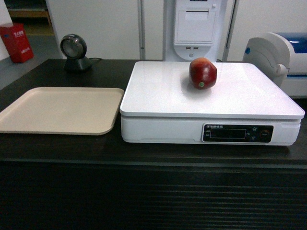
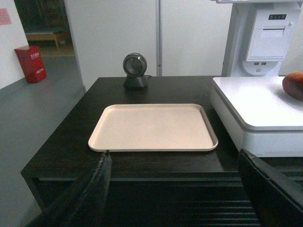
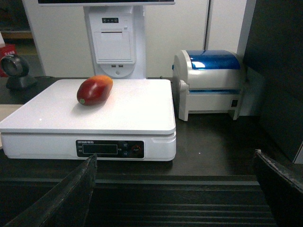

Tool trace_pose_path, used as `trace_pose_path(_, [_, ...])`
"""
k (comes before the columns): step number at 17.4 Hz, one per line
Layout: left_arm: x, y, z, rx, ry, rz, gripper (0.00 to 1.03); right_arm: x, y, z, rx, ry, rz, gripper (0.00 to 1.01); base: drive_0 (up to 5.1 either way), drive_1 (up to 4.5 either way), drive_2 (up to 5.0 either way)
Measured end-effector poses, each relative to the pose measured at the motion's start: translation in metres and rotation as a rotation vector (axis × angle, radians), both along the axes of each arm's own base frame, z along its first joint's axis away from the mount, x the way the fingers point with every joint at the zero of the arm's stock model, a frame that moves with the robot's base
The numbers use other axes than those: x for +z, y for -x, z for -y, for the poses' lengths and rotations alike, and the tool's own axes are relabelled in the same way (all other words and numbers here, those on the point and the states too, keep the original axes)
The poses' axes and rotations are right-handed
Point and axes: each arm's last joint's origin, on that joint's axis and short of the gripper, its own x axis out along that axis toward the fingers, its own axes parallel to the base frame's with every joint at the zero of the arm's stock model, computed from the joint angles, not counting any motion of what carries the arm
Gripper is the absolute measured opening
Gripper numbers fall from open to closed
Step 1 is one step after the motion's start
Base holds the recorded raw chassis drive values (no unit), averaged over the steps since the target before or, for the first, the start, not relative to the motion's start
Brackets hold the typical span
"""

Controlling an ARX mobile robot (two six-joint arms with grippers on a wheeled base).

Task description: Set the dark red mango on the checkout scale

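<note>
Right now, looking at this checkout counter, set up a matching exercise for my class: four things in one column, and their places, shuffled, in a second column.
Things:
1. mango
2. tray
3. label printer
4. round scanner

Places:
A. at the back of the counter, behind the tray
B. on top of the white scale
C. flat on the counter, left of the scale
D. on the counter, right of the scale

Pairs: 1-B, 2-C, 3-D, 4-A

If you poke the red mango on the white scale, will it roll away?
Probably a little: the dark red mango is a rounded oval lying on the scale, which is flat and rimless. Its glossy skin looks slippery, and it seems firm.
</note>
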Motion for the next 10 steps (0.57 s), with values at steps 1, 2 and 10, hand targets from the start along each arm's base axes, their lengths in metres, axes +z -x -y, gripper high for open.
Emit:
trace_pose_path(1, [0.0000, 0.0000, 0.0000, 0.000, 0.000, 0.000, 0.90, 0.0000, 0.0000, 0.0000, 0.000, 0.000, 0.000, 0.98, 0.0, 0.00, 0.0])
trace_pose_path(2, [0.0000, 0.0000, 0.0000, 0.000, 0.000, 0.000, 1.00, 0.0000, 0.0000, 0.0000, 0.000, 0.000, 0.000, 0.98, 0.0, 0.00, 0.0])
trace_pose_path(10, [0.0000, 0.0000, 0.0000, 0.000, 0.000, 0.000, 0.98, 0.0000, 0.0000, 0.0000, 0.000, 0.000, 0.000, 0.98, 0.0, 0.00, 0.0])
